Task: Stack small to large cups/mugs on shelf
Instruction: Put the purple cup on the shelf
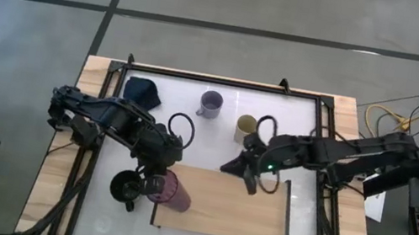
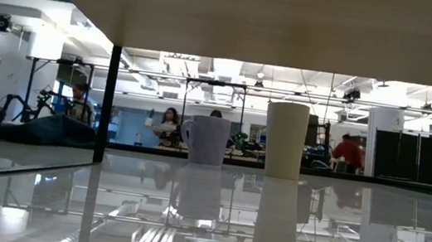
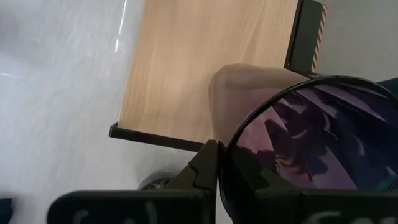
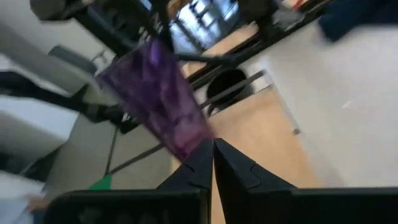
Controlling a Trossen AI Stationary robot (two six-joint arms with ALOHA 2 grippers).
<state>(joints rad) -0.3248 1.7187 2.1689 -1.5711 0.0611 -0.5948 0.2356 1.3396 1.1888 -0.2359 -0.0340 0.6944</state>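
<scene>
My left gripper (image 1: 154,183) is shut on the translucent purple tumbler (image 1: 173,191), which is tilted over the left end of the light-wood shelf (image 1: 236,212). The tumbler also shows in the right wrist view (image 4: 158,93). The black mug (image 1: 127,187) stands on the table just left of the shelf. The grey-lavender mug (image 1: 211,103) and the pale yellow cup (image 1: 245,128) stand upright at the far side, and show in the low view too (image 2: 205,140) (image 2: 285,138). My right gripper (image 1: 251,177) is shut and empty over the shelf's far edge. My left gripper holds the tumbler at its open rim (image 3: 225,163). One finger (image 3: 206,169) lies against the rim's outer side; the other is inside the tumbler's mouth. The tumbler is tipped, its mouth toward the gripper and its base (image 3: 239,81) out over the shelf board.
A dark blue cloth (image 1: 143,92) lies at the table's far left. The shelf has black end rails (image 1: 288,212). In the low view the board (image 2: 213,12) spans overhead on thin black legs (image 2: 107,102). People show in the room behind.
</scene>
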